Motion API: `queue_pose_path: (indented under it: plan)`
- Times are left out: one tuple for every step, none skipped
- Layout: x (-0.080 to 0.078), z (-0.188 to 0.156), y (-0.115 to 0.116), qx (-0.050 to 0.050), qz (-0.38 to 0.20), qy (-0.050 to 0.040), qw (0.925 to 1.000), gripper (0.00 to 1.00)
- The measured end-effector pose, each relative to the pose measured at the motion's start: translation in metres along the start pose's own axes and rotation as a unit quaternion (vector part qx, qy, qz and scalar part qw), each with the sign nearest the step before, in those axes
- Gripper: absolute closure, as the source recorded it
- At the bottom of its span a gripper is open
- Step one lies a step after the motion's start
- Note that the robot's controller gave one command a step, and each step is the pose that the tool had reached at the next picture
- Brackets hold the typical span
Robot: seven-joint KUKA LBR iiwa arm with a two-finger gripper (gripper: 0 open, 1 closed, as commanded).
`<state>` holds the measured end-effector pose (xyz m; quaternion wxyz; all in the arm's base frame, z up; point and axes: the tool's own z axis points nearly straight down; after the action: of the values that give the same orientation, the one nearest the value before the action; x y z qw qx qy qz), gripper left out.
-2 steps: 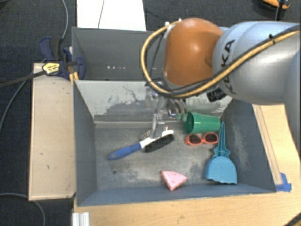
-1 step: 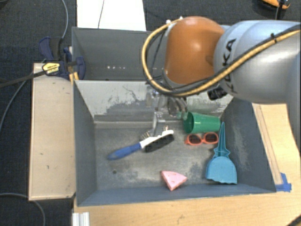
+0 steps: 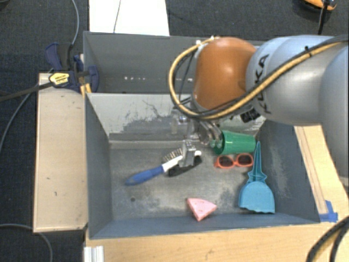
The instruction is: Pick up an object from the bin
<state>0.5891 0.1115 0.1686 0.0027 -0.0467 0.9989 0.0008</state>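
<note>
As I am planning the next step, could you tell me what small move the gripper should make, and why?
Probably lower straight down a little: the gripper hangs at the bristle end of the blue-handled brush mid-bin, while the green cup and red sunglasses lie farther right.

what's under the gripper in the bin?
The bristle end of a blue-handled brush lies beneath the gripper, handle pointing left. The gripper covers part of the brush head, so contact cannot be judged. The green cup beside it is partly covered too.
</note>
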Motion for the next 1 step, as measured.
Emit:
queue_pose_path:
  plan:
    - [0.0041, 0.0074, -0.0453, 0.001, -0.080, -0.0010, 0.9968, 0.00]
